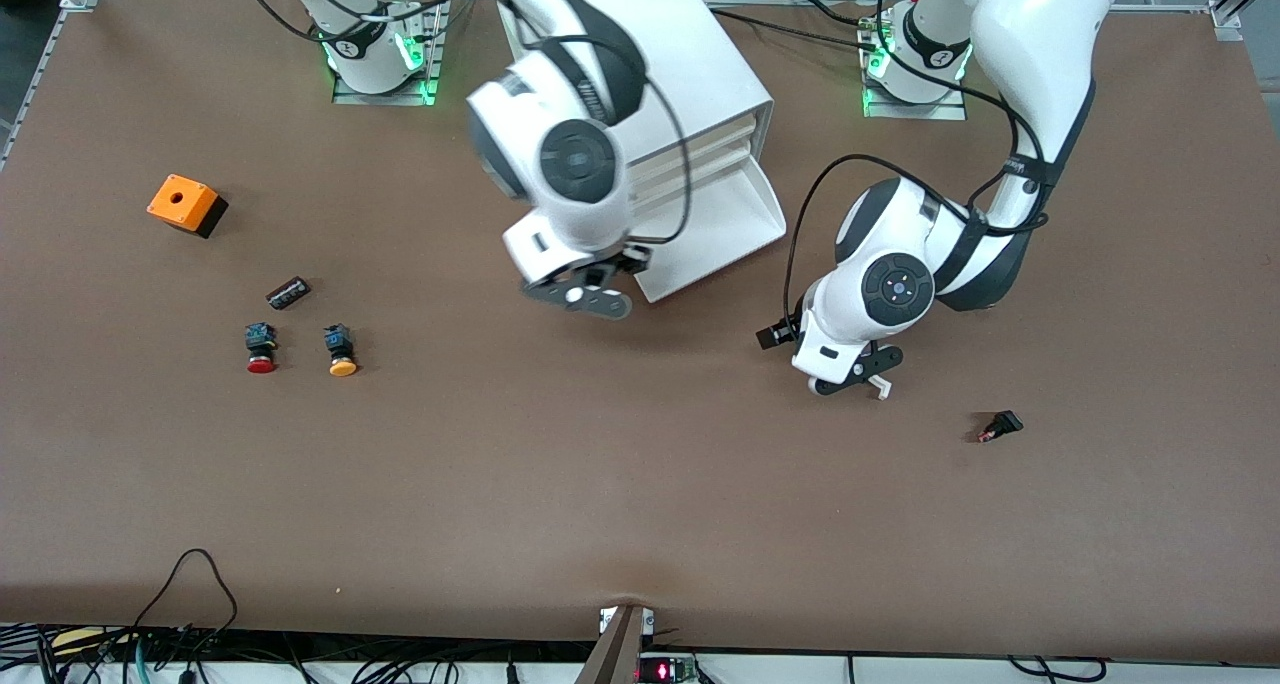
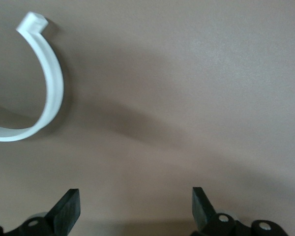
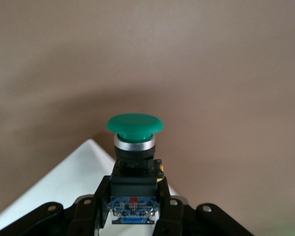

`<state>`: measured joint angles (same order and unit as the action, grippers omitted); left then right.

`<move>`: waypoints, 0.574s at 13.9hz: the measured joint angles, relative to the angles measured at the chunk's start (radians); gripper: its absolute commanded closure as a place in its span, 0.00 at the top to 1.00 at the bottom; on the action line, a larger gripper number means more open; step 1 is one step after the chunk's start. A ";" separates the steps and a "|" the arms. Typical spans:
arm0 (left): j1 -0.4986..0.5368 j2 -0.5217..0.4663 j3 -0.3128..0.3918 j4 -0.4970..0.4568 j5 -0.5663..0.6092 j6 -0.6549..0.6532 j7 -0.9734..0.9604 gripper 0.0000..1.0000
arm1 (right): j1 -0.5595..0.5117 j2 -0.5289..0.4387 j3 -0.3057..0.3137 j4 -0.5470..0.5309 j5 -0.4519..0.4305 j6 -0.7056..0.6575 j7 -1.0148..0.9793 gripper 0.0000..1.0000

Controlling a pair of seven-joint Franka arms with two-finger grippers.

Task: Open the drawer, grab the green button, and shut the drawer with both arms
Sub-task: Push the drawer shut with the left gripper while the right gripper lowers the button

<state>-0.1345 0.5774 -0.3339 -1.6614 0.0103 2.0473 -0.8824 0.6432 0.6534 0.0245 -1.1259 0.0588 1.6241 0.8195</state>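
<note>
Over brown table [image 1: 600,484]: right end effector [image 3: 132,206] grasping button [image 3: 134,129]; left end effector [image 2: 135,209] released.

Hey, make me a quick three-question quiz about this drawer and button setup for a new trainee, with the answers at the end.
1. True or false: the lowest drawer of the white cabinet is pulled out.
2. What does the right gripper hold? A) the red button B) the green button C) nothing
3. Fill in: the left gripper hangs over bare table with its fingers ____.

Key
1. True; its tray juts out toward the front camera.
2. B; the fingers clamp its black body, cap pointing away, over the drawer's corner. The red and yellow buttons lie toward the right arm's end.
3. open.
</note>
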 measured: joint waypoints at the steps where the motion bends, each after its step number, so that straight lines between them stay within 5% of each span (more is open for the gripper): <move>1: -0.009 0.013 -0.001 -0.003 -0.002 0.022 -0.016 1.00 | -0.042 -0.018 -0.001 0.000 0.001 -0.043 -0.090 0.00; 5: -0.086 0.064 -0.005 -0.038 -0.004 0.138 -0.070 1.00 | -0.192 -0.051 -0.020 -0.020 0.002 -0.118 -0.390 0.00; 8: -0.134 0.076 -0.010 -0.076 -0.011 0.170 -0.096 1.00 | -0.226 -0.106 -0.103 -0.145 0.002 -0.111 -0.575 0.00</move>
<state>-0.2689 0.6532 -0.3435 -1.7371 -0.0010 2.2175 -0.9779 0.4167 0.5470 -0.0790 -1.2713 0.0611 1.5132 0.2450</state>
